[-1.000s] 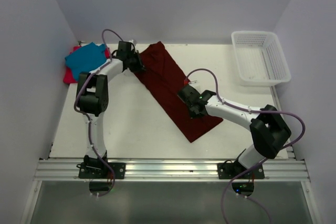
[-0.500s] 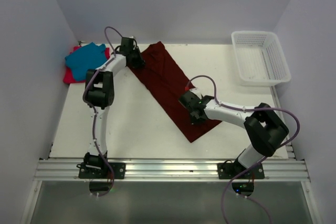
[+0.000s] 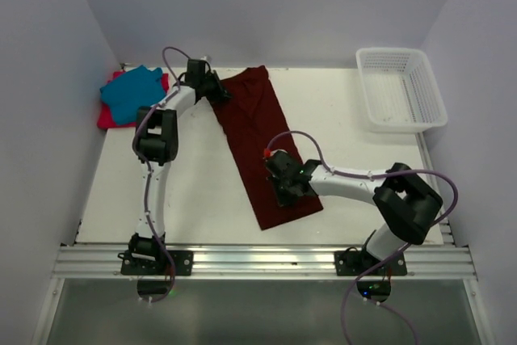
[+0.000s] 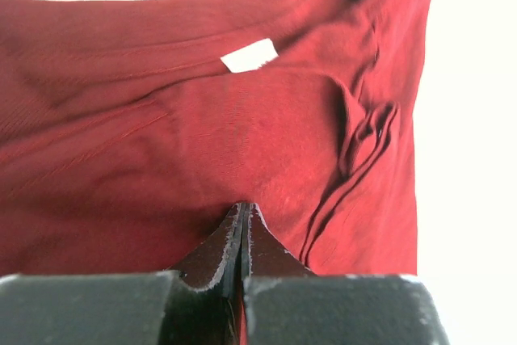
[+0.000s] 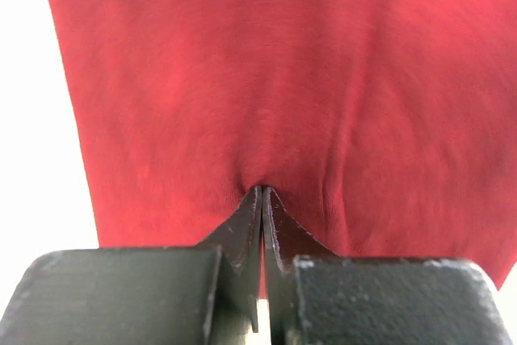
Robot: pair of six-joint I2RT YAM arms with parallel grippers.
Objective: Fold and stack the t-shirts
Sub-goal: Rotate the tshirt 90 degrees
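Observation:
The dark maroon t-shirt (image 3: 254, 123) lies as a long narrow strip down the middle of the table. My left gripper (image 3: 219, 94) is shut on the strip's far left edge; in the left wrist view the jaws (image 4: 245, 208) pinch wrinkled maroon cloth (image 4: 202, 135) below a white label (image 4: 250, 55). My right gripper (image 3: 282, 189) is shut on the strip's near end, and in the right wrist view it (image 5: 262, 191) bites smooth cloth (image 5: 266, 78). A teal blue t-shirt (image 3: 129, 91) rests on a red-pink t-shirt (image 3: 105, 117) at the far left.
A white mesh basket (image 3: 401, 88) stands at the far right corner. Side walls close in the table on the left and right. Bare white table (image 3: 186, 183) shows between the left arm and the maroon strip.
The maroon strip has swung nearer to straight: its near end went left and toward the front edge with my right gripper, while my left gripper shifted slightly right at the far end.

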